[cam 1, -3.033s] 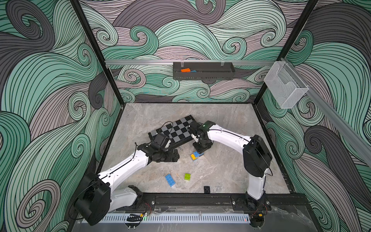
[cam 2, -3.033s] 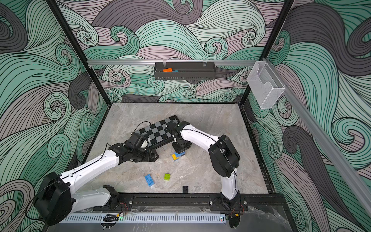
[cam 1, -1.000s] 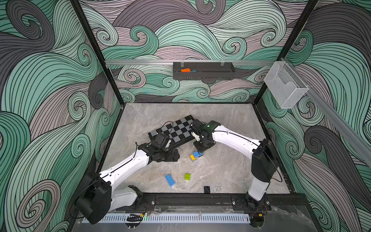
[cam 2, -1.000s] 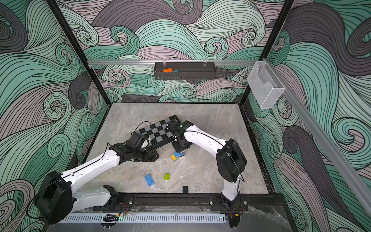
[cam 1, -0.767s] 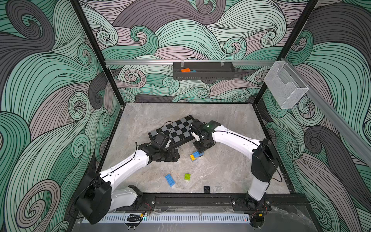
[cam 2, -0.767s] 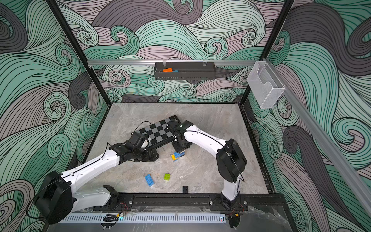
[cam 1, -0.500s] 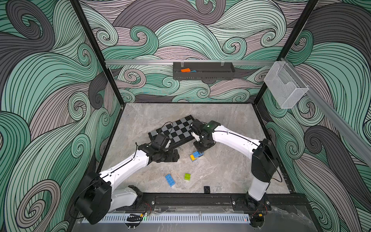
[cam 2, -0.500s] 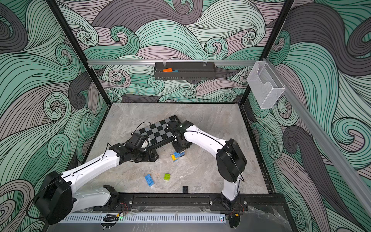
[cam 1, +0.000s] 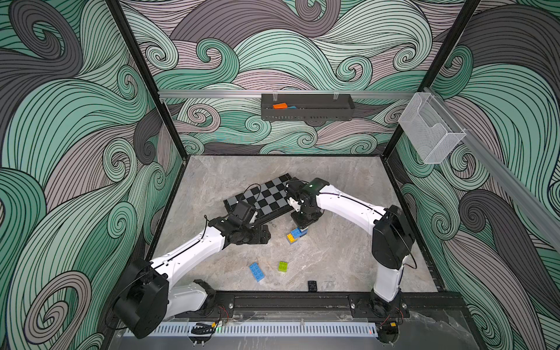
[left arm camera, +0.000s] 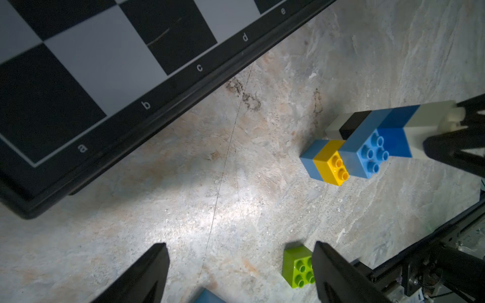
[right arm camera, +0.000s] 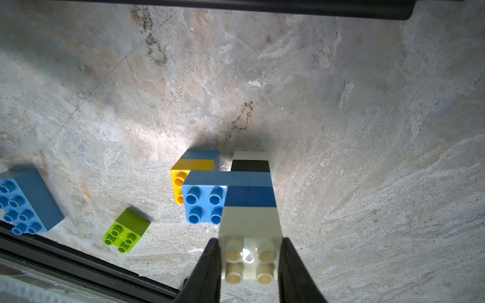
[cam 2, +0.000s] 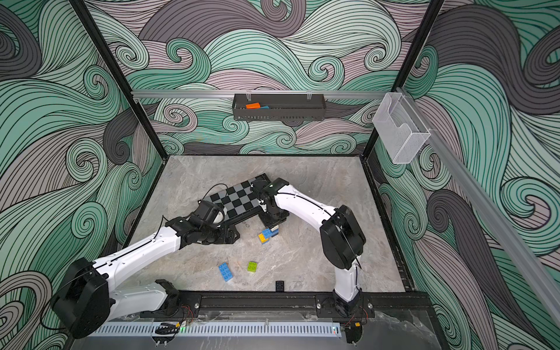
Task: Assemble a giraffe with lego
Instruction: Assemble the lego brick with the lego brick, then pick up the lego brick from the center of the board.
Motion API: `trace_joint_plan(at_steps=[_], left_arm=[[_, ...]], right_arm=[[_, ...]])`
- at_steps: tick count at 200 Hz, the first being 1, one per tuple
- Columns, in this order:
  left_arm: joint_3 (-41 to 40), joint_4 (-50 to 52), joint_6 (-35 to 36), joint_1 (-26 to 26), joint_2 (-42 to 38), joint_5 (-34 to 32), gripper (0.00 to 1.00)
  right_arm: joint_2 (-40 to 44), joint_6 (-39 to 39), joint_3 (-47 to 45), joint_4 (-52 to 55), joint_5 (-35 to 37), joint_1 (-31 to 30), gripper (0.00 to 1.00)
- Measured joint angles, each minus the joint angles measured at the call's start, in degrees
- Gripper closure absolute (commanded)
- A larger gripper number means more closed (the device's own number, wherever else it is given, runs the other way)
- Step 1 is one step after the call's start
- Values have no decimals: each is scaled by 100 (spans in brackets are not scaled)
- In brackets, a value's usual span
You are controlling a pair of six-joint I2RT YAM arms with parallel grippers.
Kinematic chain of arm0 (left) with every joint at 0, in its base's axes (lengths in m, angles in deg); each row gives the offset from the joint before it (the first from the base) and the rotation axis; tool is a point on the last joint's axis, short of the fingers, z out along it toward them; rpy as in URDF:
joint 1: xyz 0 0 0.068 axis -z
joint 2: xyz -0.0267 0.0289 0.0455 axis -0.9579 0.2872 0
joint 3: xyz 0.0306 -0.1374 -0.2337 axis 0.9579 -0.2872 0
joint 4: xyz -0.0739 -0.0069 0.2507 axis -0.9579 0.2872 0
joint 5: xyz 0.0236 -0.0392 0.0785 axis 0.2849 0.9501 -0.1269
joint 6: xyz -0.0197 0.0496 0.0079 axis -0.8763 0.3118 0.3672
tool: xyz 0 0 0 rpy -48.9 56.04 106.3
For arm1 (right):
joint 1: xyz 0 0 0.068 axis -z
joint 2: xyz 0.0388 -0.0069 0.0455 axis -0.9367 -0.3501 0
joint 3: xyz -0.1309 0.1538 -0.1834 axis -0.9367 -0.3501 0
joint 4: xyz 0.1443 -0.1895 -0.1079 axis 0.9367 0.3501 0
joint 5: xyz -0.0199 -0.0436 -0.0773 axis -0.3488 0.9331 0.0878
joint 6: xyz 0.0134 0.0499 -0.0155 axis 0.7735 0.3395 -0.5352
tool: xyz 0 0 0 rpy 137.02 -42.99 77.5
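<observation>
1. Low centre in a top view lies a small black plastic brick (cam 1: 312,285). Just beyond it are a blue oblong studded brick (cam 1: 257,271) and a lime-green square studded brick (cam 1: 283,266).
2. Mid-frame stands the giraffe (cam 1: 295,235), a blue, yellow, black and white brick stack, with the right gripper (right arm camera: 250,241) clamped on its white top brick.
3. Left of it, the left gripper (left arm camera: 239,245) has its jaws apart, empty.
4. Behind lies the black-and-grey chequered board (cam 1: 266,197).

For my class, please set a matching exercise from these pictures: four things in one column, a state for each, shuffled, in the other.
1 right gripper
2 left gripper
3 lime-green brick
4 oblong blue brick

a lying loose, eight studs up
b fingers shut on the giraffe
c lying loose, four studs up
d fingers open, empty

Pairs: 1-b, 2-d, 3-c, 4-a
</observation>
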Motion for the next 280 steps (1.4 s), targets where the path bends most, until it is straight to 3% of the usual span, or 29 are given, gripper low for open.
trace_joint_plan(at_steps=[50,127,157,205,247,280], left_arm=[[0,-17,0,0,0,-15,11],[17,101,9,7,-4,11,10],[57,186,20,7,-15,44,10],[83,411,22,7,-310,44,10],[83,684,-66,26,-612,-74,10],[166,1032,-369,68,-704,-208,10]], right_arm=[[-24,-57,-33,9,-35,13,83],[-103,-33,-302,-127,-31,26,32],[-35,-31,127,-103,-17,26,21],[1008,210,94,-332,-63,-9,14],[2612,616,-1405,-363,-173,-96,13],[3171,955,-2315,-345,-402,-195,13]])
